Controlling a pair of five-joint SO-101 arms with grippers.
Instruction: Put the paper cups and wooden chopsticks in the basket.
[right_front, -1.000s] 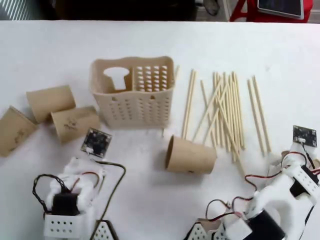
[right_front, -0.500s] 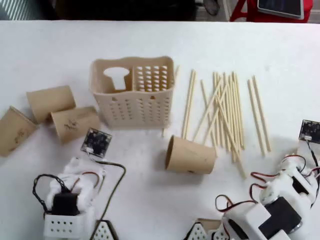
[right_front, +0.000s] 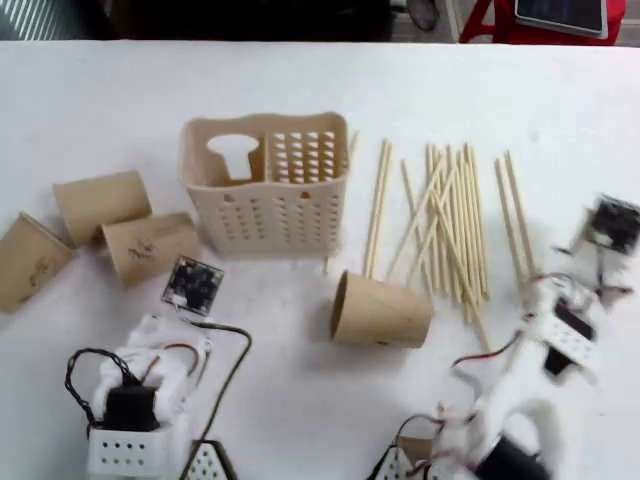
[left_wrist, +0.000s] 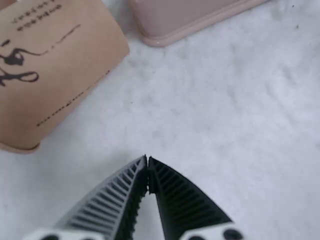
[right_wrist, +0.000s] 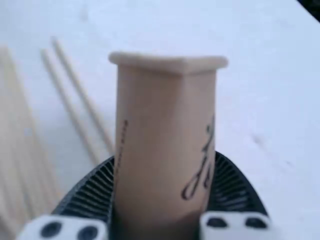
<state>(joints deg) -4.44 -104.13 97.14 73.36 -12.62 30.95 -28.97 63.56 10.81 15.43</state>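
**Right gripper holds one paper cup; the other cups and the chopsticks lie on the table**

In the right wrist view, the right gripper (right_wrist: 165, 161) is closed on a held paper cup (right_wrist: 167, 100). Both jaws press its sides, so its rim looks flattened. The cup points away from the camera, above the white table (right_wrist: 260, 60), and a pair of chopsticks (right_wrist: 75, 105) lies on the table beside it.

The left gripper (left_wrist: 147, 165) has its jaws fully together and holds nothing. It is low over the table, near a printed paper cup (left_wrist: 50, 70) that lies on its side, and it does not touch this cup. The lower edge of the basket (left_wrist: 190, 17) is just behind.

From the high view, the basket stands upright near the middle of the table. Three paper cups (right_front: 100, 203) lie on their sides at its left. A fourth cup (right_front: 380, 310) lies on its side in front of the basket, nearer to the arms. The scattered wooden chopsticks (right_front: 450, 220) lie flat at the right of the basket, some of them crossing each other.
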